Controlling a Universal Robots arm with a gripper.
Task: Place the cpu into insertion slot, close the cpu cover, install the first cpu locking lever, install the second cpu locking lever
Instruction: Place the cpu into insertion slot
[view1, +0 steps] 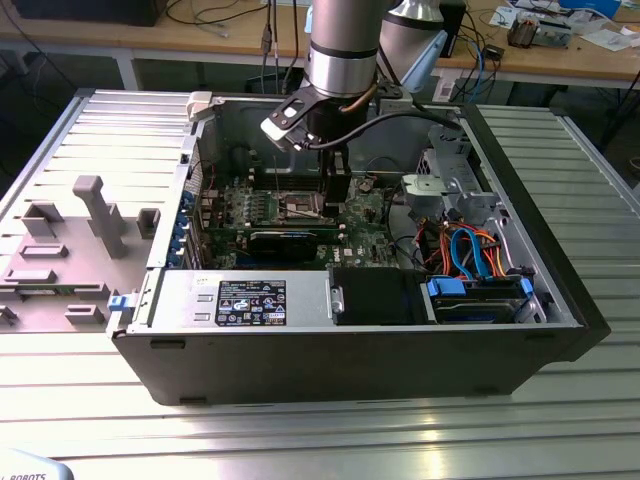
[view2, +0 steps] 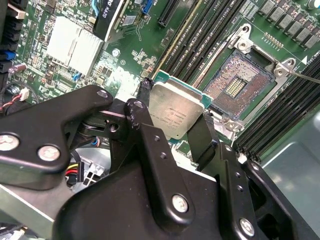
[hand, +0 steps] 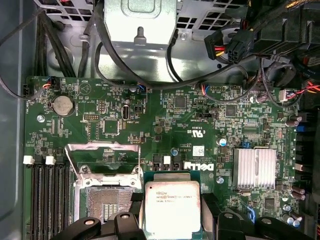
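gripper (view2: 174, 117) clamped the cpu (hand: 171, 206) by two opposite edges, chip hanging just beside the bare insertion slot (view2: 235, 85), not yet seated. step one in hand, by my read; seating would need the chip squared and level over the slot. green motherboard (hand: 200, 110) lay in an open computer case (view1: 350, 360) on a ribbed metal table (view1: 560, 430).

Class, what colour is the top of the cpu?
Silvery-grey; the cpu shows best in the first wrist view.

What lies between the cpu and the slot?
In the first wrist view, one finger of the tool holding the cpu, then the slot's metal rim.
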